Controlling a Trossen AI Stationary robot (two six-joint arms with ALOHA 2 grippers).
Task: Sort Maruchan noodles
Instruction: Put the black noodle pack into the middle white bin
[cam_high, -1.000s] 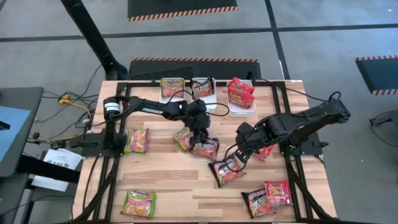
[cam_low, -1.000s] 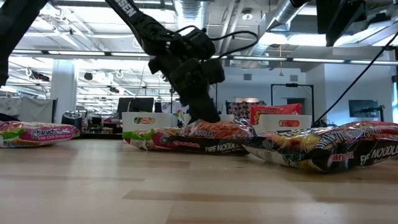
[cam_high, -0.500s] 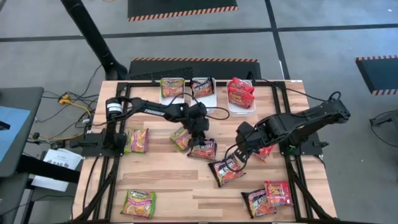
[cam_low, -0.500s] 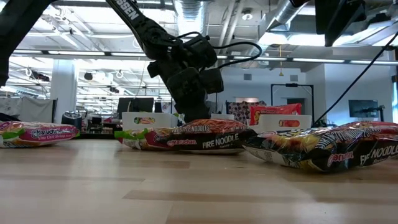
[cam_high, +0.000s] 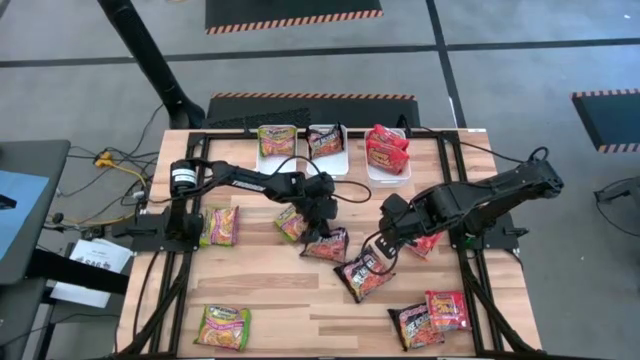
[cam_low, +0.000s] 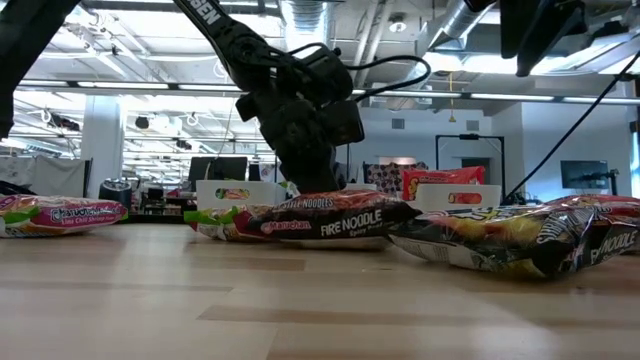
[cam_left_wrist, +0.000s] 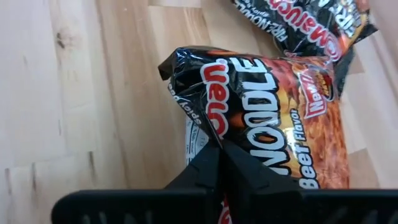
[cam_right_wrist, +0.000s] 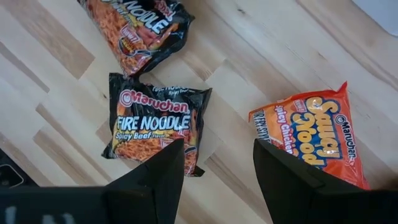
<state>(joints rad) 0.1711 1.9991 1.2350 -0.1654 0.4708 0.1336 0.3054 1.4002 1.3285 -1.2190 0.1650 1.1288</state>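
Now the left gripper (cam_high: 322, 232) is clamped on an edge of a black noodle packet (cam_high: 330, 243) mid-table — a thin pinch, so the crinkly film may slip on lifting. Nearby, the right gripper (cam_high: 378, 250) hovers with fingers apart over another black packet (cam_high: 362, 275).

Maruchan noodles (cam_high: 328, 243) (black, red, green packets) strewn flat.

Overhead looks straight down, low camera level across the table (cam_low: 300, 320), wrist cameras close above it.
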